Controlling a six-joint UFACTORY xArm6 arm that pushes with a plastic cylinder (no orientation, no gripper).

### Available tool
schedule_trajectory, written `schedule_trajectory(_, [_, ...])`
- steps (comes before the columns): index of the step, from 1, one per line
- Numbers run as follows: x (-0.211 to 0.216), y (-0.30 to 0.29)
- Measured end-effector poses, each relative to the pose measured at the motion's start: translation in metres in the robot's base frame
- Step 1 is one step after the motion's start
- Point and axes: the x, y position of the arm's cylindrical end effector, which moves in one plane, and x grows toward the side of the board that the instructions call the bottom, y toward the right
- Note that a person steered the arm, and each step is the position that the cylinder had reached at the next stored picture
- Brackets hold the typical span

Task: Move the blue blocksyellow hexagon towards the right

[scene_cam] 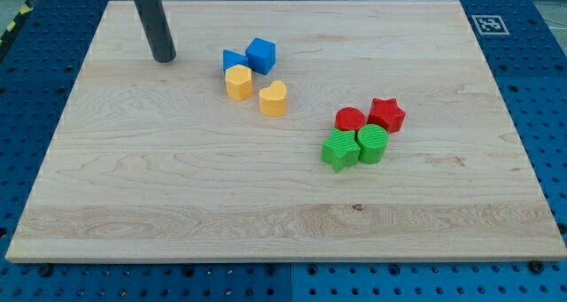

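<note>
No gripper, nothing held: my tip (164,59) resting left of blue cube (261,54), blue triangle (232,60), yellow hexagon (238,82). Risk: pushing rightward off-centre, scattering cluster, dragging yellow heart (274,98) along.

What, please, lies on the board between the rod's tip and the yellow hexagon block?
In the camera view, only bare wooden board lies between my tip and the yellow hexagon block; the blue blocks sit just above the hexagon, off that line.
</note>
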Motion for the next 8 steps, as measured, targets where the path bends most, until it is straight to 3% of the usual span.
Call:
schedule_trajectory(3, [0.008,0.081])
schedule_trajectory(4, [0.009,0.083])
schedule_trajectory(6, [0.011,0.013])
schedule_trajectory(8, [0.037,0.039])
